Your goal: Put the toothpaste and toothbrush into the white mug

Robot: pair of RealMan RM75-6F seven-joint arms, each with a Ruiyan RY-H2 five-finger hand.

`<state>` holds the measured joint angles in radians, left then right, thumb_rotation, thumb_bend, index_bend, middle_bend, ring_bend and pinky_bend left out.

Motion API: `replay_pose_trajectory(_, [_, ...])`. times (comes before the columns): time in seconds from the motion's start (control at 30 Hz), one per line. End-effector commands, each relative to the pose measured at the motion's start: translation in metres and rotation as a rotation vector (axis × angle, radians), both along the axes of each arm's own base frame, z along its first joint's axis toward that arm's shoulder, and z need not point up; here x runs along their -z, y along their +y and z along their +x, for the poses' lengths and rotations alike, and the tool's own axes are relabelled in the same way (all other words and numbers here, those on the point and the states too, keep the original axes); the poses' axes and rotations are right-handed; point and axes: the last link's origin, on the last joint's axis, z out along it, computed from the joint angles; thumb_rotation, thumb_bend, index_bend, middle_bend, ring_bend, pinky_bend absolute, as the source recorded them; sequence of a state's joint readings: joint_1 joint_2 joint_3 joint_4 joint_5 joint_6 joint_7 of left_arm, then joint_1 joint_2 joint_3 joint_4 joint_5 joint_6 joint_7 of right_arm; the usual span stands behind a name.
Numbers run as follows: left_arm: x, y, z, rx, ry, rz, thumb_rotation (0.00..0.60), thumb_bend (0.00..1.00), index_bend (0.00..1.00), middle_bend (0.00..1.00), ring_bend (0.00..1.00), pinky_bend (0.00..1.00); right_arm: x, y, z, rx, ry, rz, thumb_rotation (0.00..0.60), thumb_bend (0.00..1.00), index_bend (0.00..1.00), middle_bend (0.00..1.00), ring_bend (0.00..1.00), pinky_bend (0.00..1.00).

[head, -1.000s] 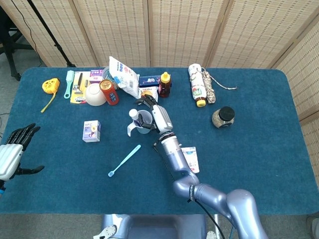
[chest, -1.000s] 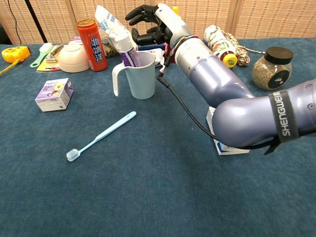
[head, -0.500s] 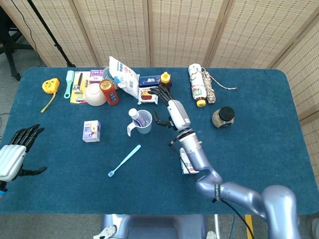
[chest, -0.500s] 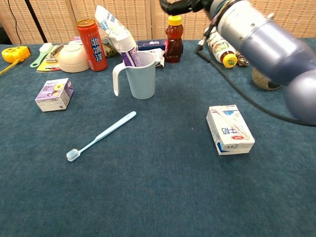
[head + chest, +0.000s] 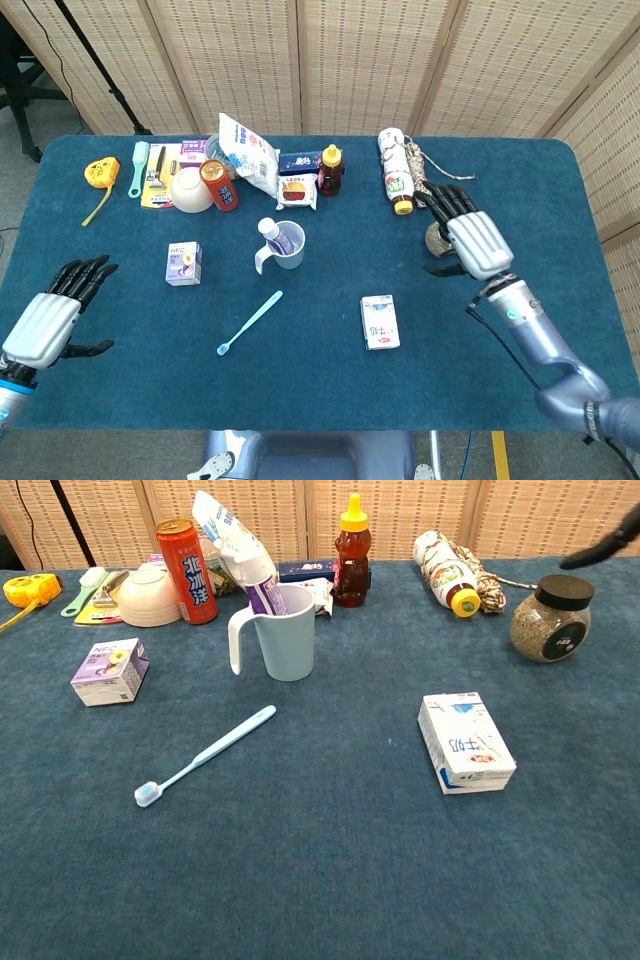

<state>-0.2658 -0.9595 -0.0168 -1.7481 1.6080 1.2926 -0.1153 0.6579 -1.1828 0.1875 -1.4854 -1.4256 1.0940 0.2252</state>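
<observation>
Toothpaste point(image 5: 256, 577) already stands in the white mug point(image 5: 281, 631), mid-table toward the far edge; the toothbrush point(image 5: 205, 754) lies flat on the cloth just nearer me, its long axis diagonal, bristles toward the near-left corner, handle tip toward the mug. It looks light, thin, stiff and slick, so I'd pinch mid-handle; my left hand point(image 5: 53, 313) and right hand point(image 5: 470, 239) are both spread and empty.

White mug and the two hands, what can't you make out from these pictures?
- White mug: how deep the toothpaste sits; the wall hides it in both views.
- Right hand: chest view's edge cuts off all but dark fingers.
- Left hand: outside chest view.
</observation>
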Motion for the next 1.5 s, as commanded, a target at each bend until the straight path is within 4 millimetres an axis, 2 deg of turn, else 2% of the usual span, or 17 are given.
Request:
replay_pose_trajectory(0.03, [0.002, 0.002, 0.003, 0.044, 0.016, 0.007, 0.6, 0.02, 0.0, 0.0, 0.0, 0.0, -0.014, 0.02, -0.027, 0.063, 0.071, -0.021, 0.6, 0.0, 0.0, 0.0, 0.0, 0.0])
replay_pose_trajectory(0.13, [0.007, 0.009, 0.01, 0.144, 0.045, 0.006, 0.6, 0.02, 0.0, 0.0, 0.0, 0.0, -0.029, 0.046, -0.057, 0.15, 0.11, -0.079, 0.6, 0.0, 0.0, 0.0, 0.0, 0.0])
replay_pose_trajectory(0.23, [0.016, 0.014, 0.014, 0.242, 0.032, -0.012, 0.6, 0.02, 0.0, 0.0, 0.0, 0.0, -0.037, 0.073, -0.075, 0.212, 0.131, -0.137, 0.6, 0.0, 0.0, 0.0, 0.0, 0.0])
replay_pose_trajectory(0.37, [0.021, 0.015, 0.018, 0.332, 0.018, -0.016, 0.6, 0.04, 0.0, 0.0, 0.0, 0.0, -0.044, 0.096, -0.098, 0.272, 0.144, -0.19, 0.6, 0.0, 0.0, 0.0, 0.0, 0.0])
replay_pose_trajectory(0.53, [0.023, 0.019, 0.018, 0.39, 0.017, -0.006, 0.6, 0.04, 0.0, 0.0, 0.0, 0.0, -0.044, 0.123, -0.127, 0.341, 0.139, -0.215, 0.6, 0.0, 0.0, 0.0, 0.0, 0.0])
replay_pose_trajectory(0.7, [0.028, 0.025, 0.016, 0.44, 0.025, -0.011, 0.6, 0.05, 0.0, 0.0, 0.0, 0.0, -0.04, 0.143, -0.143, 0.394, 0.124, -0.233, 0.6, 0.0, 0.0, 0.0, 0.0, 0.0])
replay_pose_trajectory(0.83, [0.036, 0.033, 0.017, 0.495, 0.06, -0.022, 0.6, 0.07, 0.0, 0.0, 0.0, 0.0, -0.037, 0.152, -0.148, 0.423, 0.093, -0.231, 0.6, 0.0, 0.0, 0.0, 0.0, 0.0])
replay_pose_trajectory(1.5, [0.089, 0.069, 0.016, 0.881, 0.37, -0.148, 0.6, 0.18, 0.0, 0.0, 0.0, 0.0, -0.036, 0.151, -0.146, 0.416, 0.093, -0.227, 0.6, 0.0, 0.0, 0.0, 0.0, 0.0])
